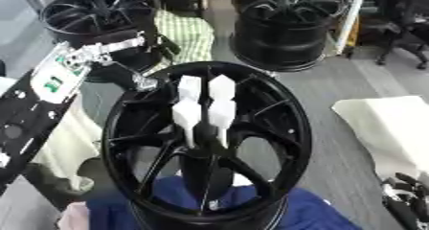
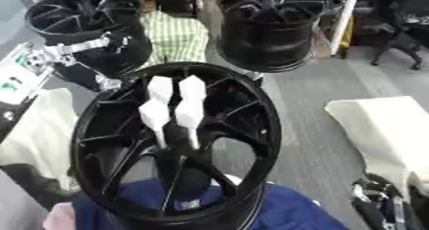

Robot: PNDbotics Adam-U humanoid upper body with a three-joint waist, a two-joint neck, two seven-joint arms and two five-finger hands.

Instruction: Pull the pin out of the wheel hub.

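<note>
Black wheel hub [image 1: 209,143] | 4 white pins [image 1: 205,107] seated | left robot hand [image 1: 138,80] at rim, fingers unclear

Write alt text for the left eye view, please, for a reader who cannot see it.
A black wheel hub stands close to the camera on a blue cloth, with white pins sticking up from its centre. The robot's left arm reaches in from the left, its left hand at the hub's upper rim; two more black wheels stand behind.
</note>
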